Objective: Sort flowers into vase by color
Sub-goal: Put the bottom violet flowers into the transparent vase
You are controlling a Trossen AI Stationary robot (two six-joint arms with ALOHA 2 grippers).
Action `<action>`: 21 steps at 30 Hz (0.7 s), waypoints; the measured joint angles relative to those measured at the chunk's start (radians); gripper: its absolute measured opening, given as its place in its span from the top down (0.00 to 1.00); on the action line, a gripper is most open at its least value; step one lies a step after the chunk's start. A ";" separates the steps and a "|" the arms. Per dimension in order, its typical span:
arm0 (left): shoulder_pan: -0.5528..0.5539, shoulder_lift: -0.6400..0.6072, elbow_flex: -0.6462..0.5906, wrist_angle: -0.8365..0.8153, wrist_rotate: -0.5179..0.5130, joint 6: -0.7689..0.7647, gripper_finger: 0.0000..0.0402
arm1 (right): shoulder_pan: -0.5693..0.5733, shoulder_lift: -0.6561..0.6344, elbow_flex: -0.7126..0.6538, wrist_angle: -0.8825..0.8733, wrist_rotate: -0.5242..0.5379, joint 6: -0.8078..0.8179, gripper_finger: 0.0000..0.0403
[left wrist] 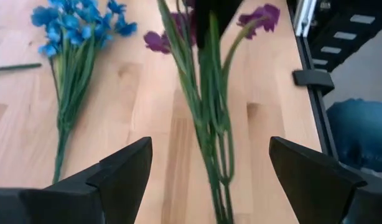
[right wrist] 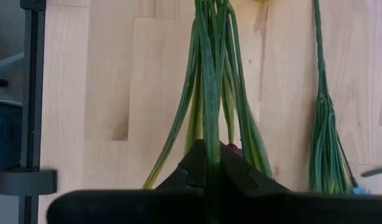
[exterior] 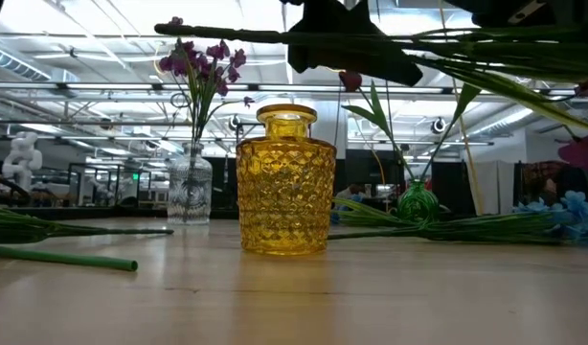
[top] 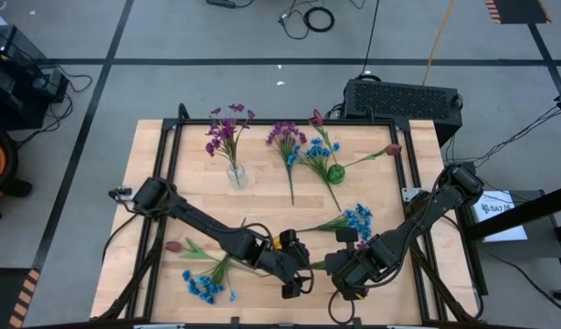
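Note:
My right gripper [top: 349, 270] [right wrist: 209, 155], near the table's near edge, is shut on a purple-blossomed sprig [right wrist: 209, 74] [left wrist: 206, 112]. The sprig is held level above the table, and in the low view it crosses the top of the picture [exterior: 227, 34]. My left gripper [top: 294, 279] [left wrist: 209, 155] is open beside it, its two fingers standing on either side of the sprig's green stems without touching them. A yellow glass vase [exterior: 286, 182] [top: 279, 242] stands upright on the table just beyond both grippers. My right gripper pinches the sprig's bundle of green stems and leaves [right wrist: 211, 140] between its two fingers, close to the purple blossoms [left wrist: 259, 15]. The fingers come from above and lie across the stems. The sprig is lifted clear of the table, roughly level, with its stems reaching toward my left gripper.
A clear vase with purple flowers [top: 235, 172] [exterior: 191, 187] and a small green vase [top: 335, 172] [exterior: 418, 201] stand toward the far side. Loose sprigs lie on the table: purple [top: 288, 142], blue [top: 354, 219] [top: 203, 285], red tulips [top: 175, 247] [top: 390, 151].

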 joint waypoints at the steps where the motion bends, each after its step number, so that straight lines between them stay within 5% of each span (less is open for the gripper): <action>1: 0.002 0.000 0.001 -0.002 0.000 -0.002 0.18 | 0.000 0.000 0.007 -0.003 0.002 0.000 1.00; 11: 0.002 -0.005 0.000 -0.018 0.027 0.004 0.22 | 0.000 -0.001 0.073 -0.016 0.085 -0.001 1.00; 21: 0.005 -0.011 0.000 -0.016 0.044 0.032 0.44 | 0.000 0.000 0.073 -0.040 0.087 0.011 1.00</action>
